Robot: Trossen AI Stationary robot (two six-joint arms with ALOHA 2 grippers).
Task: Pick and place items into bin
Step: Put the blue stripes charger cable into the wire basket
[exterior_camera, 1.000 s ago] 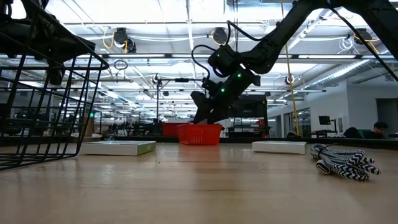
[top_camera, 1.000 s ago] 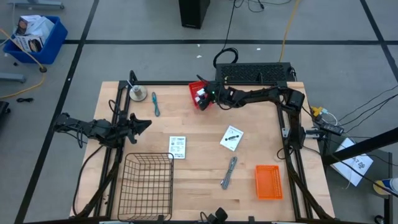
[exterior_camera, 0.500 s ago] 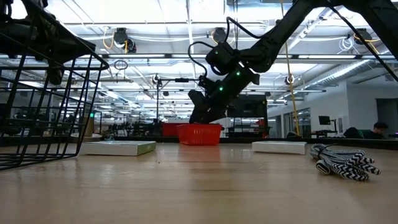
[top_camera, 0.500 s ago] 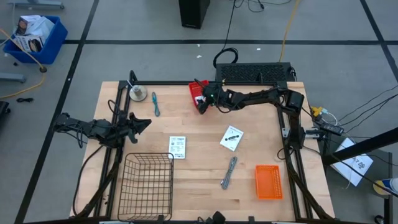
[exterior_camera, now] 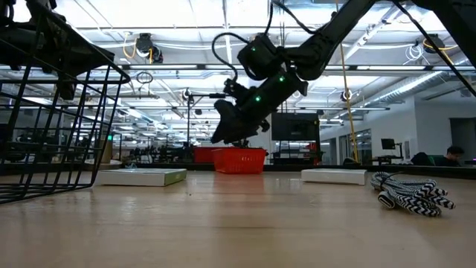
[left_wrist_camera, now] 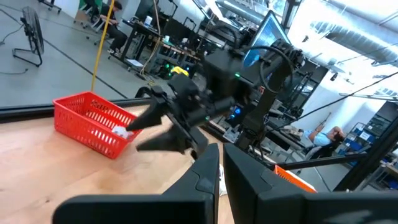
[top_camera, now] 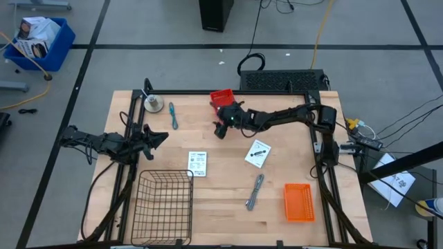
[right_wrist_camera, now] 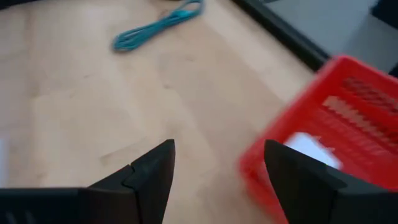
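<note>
Wooden tabletop (top_camera: 221, 207), big workshop hall behind w/ monitors and ceiling lights. Right gripper (top_camera: 220, 128) hangs above the board just beside the red bin (top_camera: 222, 99), on the bin's side toward the table centre; fingers spread wide, nothing between them. Right wrist view confirms: both dark fingers apart, bare wood in the gap, bin wall off to one side w/ a white item lying inside.

Key geometry for the next pick, as I read it: teal cable bundle lies well to the left of the right gripper, between it and the round silver disc (top_camera: 153, 105) near the far-left corner. Its long axis runs roughly far-to-near across the table, slightly slanted. A grasp looks like it needs the fingers turned across that axis.

Left gripper (top_camera: 158, 137) parked at the left edge, fingers nearly touching per its wrist view, empty. It's arguably nearer the teal cable than the right one.

Other items waiting: white printed packet (top_camera: 197, 163) mid-table, second packet (top_camera: 257, 153) near right-centre, grey braided cable bundle toward the near edge. Wire basket (top_camera: 165, 207) and orange tray (top_camera: 299, 202) sit at the near side.
</note>
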